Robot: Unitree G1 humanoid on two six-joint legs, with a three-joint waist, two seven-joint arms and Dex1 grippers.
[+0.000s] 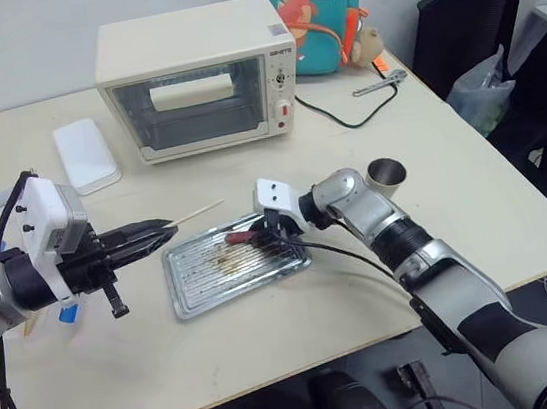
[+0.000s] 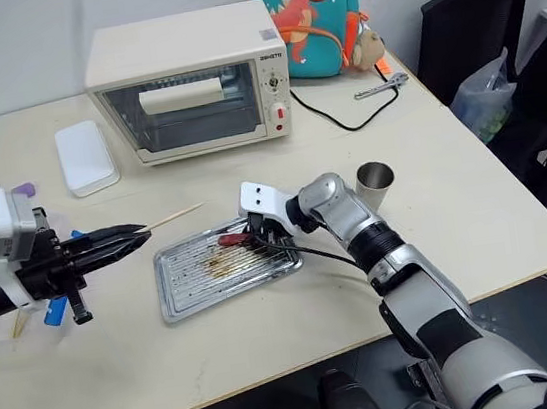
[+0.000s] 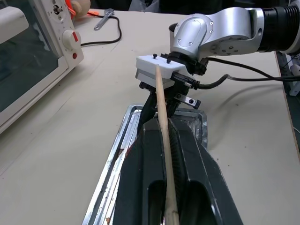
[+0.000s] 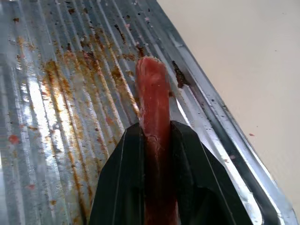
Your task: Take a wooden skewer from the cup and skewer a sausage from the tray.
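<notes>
The sausage [image 4: 152, 89] lies along the far edge of the tray [image 1: 204, 289], clamped between the two black fingers of the right claw [image 1: 260, 234]; one end sticks out past the fingertips over the ridged, grease-stained metal. The tray sits flat on the desk [image 1: 430, 164], in front of the small oven [image 1: 191, 79]. The wooden skewer [image 1: 194, 213] is held by the left claw [image 1: 151, 233], whose fingers are pressed together on it, to the left of the tray and above the desk. The stick points out past the fingertips toward the right claw, its tip apart from the sausage. The cup [image 1: 385, 174] stands upright just right of the tray, behind the right arm. A white box [image 1: 85, 154] lies left of the oven, and a dinosaur backpack [image 1: 313, 8] leans behind it.
</notes>
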